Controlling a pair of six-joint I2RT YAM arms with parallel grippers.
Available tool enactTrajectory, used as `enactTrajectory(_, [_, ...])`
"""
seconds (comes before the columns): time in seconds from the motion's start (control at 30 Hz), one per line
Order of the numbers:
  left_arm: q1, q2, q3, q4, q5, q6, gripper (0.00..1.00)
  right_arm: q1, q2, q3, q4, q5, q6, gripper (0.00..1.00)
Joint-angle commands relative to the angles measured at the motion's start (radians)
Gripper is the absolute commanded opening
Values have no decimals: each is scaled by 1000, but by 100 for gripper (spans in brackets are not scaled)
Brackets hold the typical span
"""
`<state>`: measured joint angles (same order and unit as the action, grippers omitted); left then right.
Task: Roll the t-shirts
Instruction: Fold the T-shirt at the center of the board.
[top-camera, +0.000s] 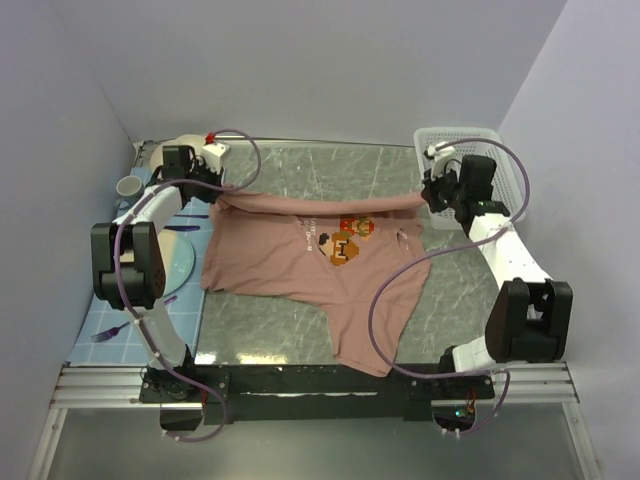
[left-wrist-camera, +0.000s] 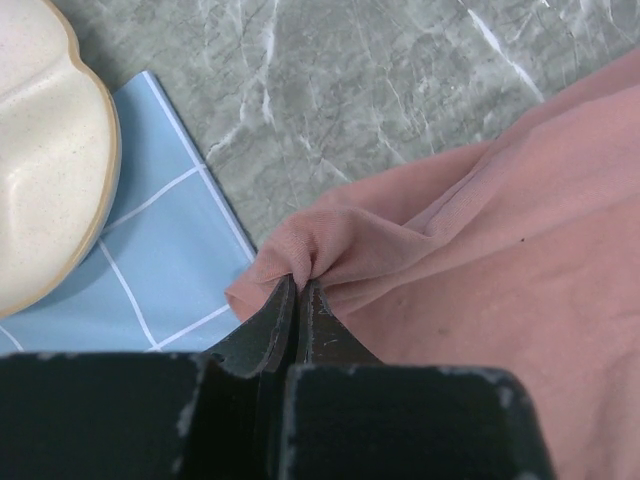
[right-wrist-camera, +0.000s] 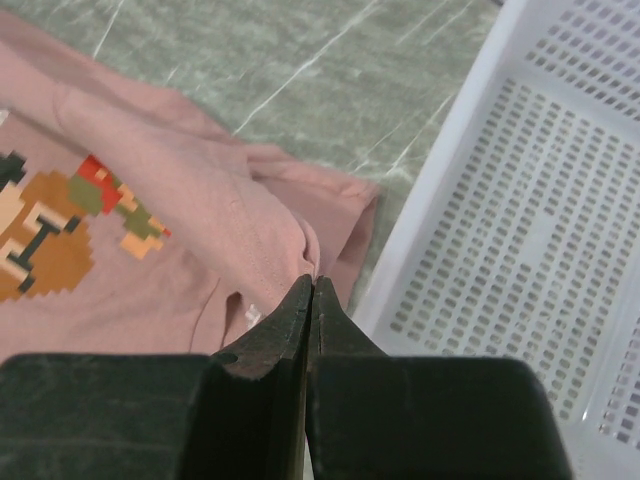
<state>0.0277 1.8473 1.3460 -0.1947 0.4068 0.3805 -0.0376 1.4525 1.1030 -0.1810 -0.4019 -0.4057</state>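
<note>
Left pincer (left-wrist-camera: 300, 285) and right pincer (right-wrist-camera: 312, 282) are both pressed fully closed. Each nips a small fold at opposite ends of the far edge of the dusty-pink short-sleeved cotton t-shirt (top-camera: 300, 265).

Your grey-green marbled worktop (top-camera: 300, 170) carries the shirt print-up. Its right pinched corner sits just beside the white perforated plastic basket (right-wrist-camera: 520, 220). The rest spreads leftward away from the basket, with one part trailing toward the near edge. The corner farthest from the basket reaches the edge of the blue tiled mat (left-wrist-camera: 170, 250), near the cream scalloped plate (left-wrist-camera: 40, 170). The small brown-red-orange pixel print (right-wrist-camera: 50, 230) lies a little way left of the basket.

Treat the cloth as light, limp and stretchy: it will likely sag and bunch rather than hold shape. Grip at corners or doubled edges, where a fold gives the fingers something to bite. A single mid-panel layer would probably slip.
</note>
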Motion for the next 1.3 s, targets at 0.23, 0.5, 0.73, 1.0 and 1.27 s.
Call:
enactTrajectory(0.23, [5, -72, -51, -52, 7, 149, 1, 11, -142, -144, -118, -52, -123, 0])
enactTrajectory(0.5, [11, -106, -110, -97, -43, 248, 1, 15, -165, -226, -187, -46, -220, 0])
enactTrajectory(0.73, [15, -138, -200, -83, -86, 255, 9, 24, -152, -273, -210, -34, -269, 0])
enactTrajectory(1.0, [34, -175, -209, -117, -83, 233, 46, 33, -123, -252, -325, -60, -317, 49])
enactTrajectory(1.27, [32, -140, 88, -140, -65, -62, 61, 33, -31, -50, -312, -156, -144, 56])
